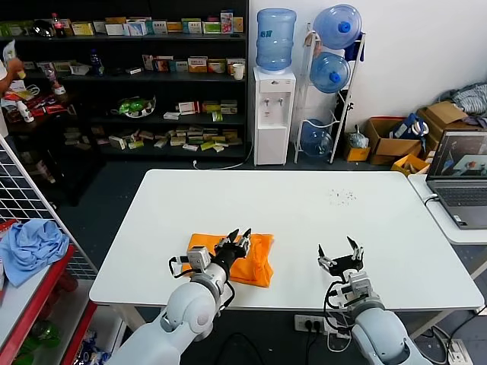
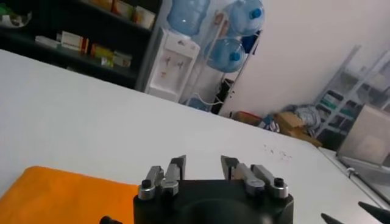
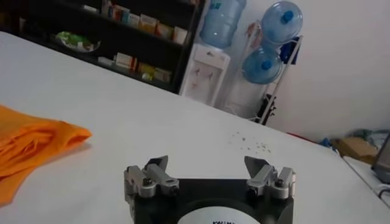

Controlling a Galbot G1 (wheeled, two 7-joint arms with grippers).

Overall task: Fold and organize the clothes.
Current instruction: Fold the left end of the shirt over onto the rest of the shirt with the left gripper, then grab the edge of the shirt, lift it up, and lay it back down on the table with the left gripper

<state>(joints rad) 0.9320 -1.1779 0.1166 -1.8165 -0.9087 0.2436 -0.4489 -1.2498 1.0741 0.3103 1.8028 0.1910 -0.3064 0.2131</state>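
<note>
left hand (image 1: 238, 242): near bench edge, hovering over the orange t-shirt, fingers apart, nothing between them; the left wrist view shows the gap clearly (image 2: 203, 167).
right hand (image 1: 341, 255): near edge too, over bare bench right of the shirt, well apart from it; fingers spread wide, holding nothing (image 3: 207, 170).
orange t-shirt (image 1: 255, 262): folded into a compact, rumpled bundle, lying flat near the front edge of the bench, left of centre; folded edge seen in the right wrist view (image 3: 36, 143).
bench (image 1: 304, 205): white top, a patch of small dark specks (image 1: 342, 197) toward the far right.
laptop (image 1: 461, 179): open, on a side table to the right.
light blue cloth (image 1: 30, 245): heaped on a rack at left.
water dispenser (image 1: 273, 114): against the far wall, bottle on top.
shelves (image 1: 137, 76): dark, stocked with boxes, far left.
</note>
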